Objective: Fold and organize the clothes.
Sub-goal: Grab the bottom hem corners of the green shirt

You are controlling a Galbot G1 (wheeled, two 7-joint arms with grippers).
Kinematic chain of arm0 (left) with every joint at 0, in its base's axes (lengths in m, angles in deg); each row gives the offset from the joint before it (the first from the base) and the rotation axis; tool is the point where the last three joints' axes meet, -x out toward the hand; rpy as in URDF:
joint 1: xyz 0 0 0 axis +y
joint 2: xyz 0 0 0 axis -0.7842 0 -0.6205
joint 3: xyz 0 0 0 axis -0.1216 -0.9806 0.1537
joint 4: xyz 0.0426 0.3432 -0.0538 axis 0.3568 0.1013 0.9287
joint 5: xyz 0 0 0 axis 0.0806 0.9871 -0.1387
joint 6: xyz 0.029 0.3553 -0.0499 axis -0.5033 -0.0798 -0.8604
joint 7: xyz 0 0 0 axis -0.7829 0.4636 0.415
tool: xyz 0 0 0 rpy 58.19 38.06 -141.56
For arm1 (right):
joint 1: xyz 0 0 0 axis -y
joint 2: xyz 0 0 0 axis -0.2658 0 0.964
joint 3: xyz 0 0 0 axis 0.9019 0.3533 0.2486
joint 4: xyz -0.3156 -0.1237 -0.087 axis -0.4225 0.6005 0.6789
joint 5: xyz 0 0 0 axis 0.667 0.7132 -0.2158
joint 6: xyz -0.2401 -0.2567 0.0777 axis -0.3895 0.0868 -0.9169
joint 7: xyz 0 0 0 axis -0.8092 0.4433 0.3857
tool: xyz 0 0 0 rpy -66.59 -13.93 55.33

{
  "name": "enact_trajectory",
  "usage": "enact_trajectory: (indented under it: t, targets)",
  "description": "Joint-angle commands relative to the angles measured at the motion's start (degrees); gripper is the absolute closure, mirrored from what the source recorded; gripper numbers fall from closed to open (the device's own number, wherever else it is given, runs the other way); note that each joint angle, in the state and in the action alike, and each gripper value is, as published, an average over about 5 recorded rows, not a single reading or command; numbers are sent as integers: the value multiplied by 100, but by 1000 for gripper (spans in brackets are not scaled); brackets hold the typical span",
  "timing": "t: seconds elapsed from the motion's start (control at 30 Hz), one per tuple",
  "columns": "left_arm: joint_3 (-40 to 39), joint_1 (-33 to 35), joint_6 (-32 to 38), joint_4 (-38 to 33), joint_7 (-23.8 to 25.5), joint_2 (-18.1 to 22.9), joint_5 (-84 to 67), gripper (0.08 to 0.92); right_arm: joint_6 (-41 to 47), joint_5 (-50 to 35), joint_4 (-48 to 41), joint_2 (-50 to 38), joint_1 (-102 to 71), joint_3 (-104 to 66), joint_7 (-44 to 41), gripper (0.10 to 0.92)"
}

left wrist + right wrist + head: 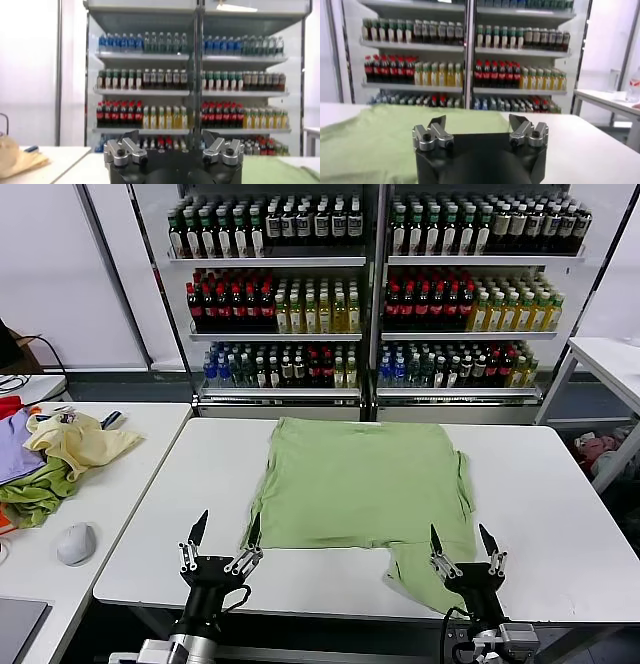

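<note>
On the side table at the left, a pale yellow garment (78, 440) lies on a heap with a darker green garment (36, 493), and a grey mouse (76, 542) sits nearer its front edge. The left gripper (226, 530) hovers at the white counter's (560, 514) front-left corner, fingers spread wide and empty. The sage-green shirt (360, 484) lies flat mid-counter, one sleeve trailing toward the front edge. The right gripper (462, 540) hangs beside that sleeve, fingers wide, holding nothing
</note>
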Motion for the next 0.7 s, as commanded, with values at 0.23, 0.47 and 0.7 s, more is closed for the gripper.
enact_trajectory:
  t: [0.23,0.47,0.7]
  targets:
    - [-458,-1776,-2203,1776,-750,-418,-563,177,580,376,-294,140,-204,-53,119,203]
    - [-670,-2176,-2244,2236,-918,-384,-553,177,604,380,-428,242,-244,42,60,203]
    - [-729,-2304,-2255,2413,-1046,-379,-820,177,683,470,-580,317,-212,97,53,203]
